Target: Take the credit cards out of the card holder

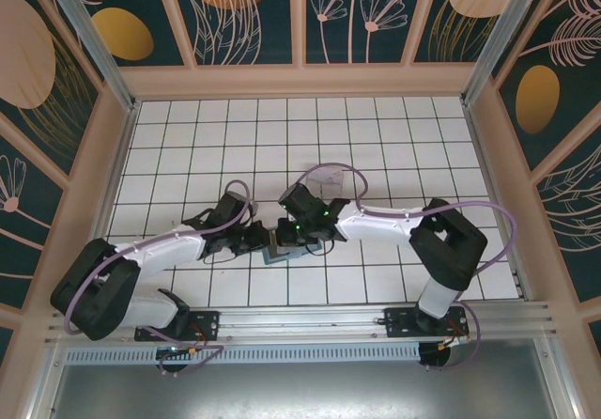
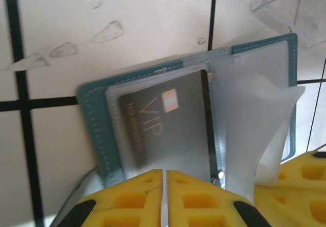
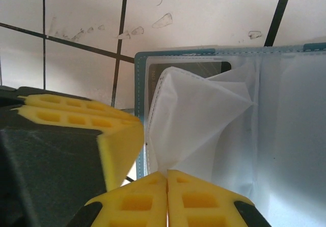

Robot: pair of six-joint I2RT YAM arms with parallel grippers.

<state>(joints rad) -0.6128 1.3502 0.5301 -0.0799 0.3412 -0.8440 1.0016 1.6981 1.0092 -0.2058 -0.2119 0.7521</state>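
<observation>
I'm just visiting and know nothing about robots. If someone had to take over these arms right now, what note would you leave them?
Left gripper: shut, tips at the card holder's near edge. I cannot tell whether it is pinching or pressing.
Right gripper: shut on a clear sleeve, holding it raised.
The card holder lies open on the tiles, with the black card inside a sleeve.
Done: holder opened.
Left: pull the cards out.

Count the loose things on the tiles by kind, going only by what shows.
card holder: 1
credit card, dark, marked VIP: 1
clear tray: 1
Total: 3
</observation>
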